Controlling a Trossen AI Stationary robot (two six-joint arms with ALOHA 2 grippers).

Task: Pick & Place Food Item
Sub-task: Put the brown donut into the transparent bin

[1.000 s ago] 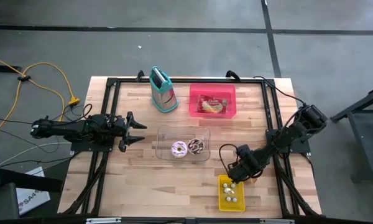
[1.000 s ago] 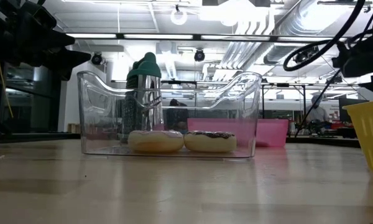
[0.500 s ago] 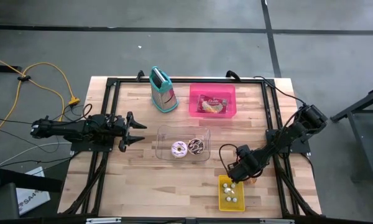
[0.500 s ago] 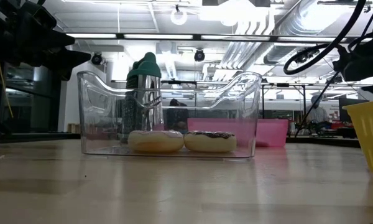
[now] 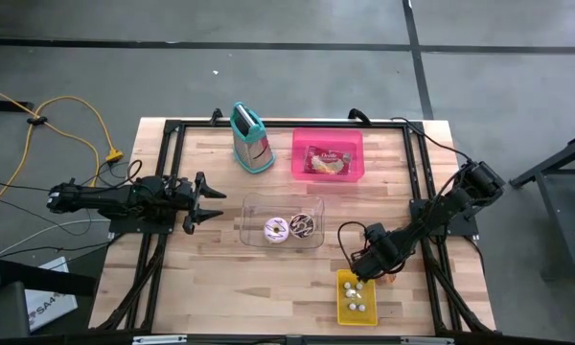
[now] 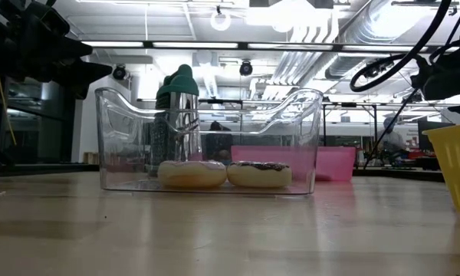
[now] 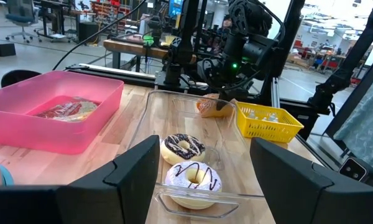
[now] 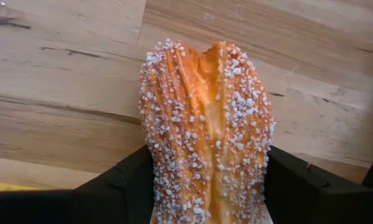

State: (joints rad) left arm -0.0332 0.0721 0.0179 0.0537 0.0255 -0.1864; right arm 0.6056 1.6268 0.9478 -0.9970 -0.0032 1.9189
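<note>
A long orange pastry [image 8: 205, 124] crusted with white sugar grains lies on the wooden table beside the yellow basket [image 5: 357, 299]; it also shows as an orange lump [image 7: 212, 107] in the left wrist view. My right gripper [image 5: 372, 269] points straight down over it, a dark finger on either side of it. My left gripper [image 5: 211, 201] waits open and level at the table's left, facing the clear container [image 5: 283, 220], which holds two iced donuts [image 7: 189, 162]. My right gripper comes at the pastry from above, its fingers [image 8: 118, 186] across the pastry's length. Their inner faces meet the pastry's two long sides [image 8: 150, 168], pinching it. The pastry lies flat on the table; its part between the fingers runs out of the picture.
A pink bin [image 5: 327, 155] with a wrapped snack and a teal-handled grater [image 5: 252, 139] stand at the far side. The yellow basket holds several small pale pieces. A black frame [image 5: 172, 134] runs round the tabletop. Bare wood lies in front of the clear container.
</note>
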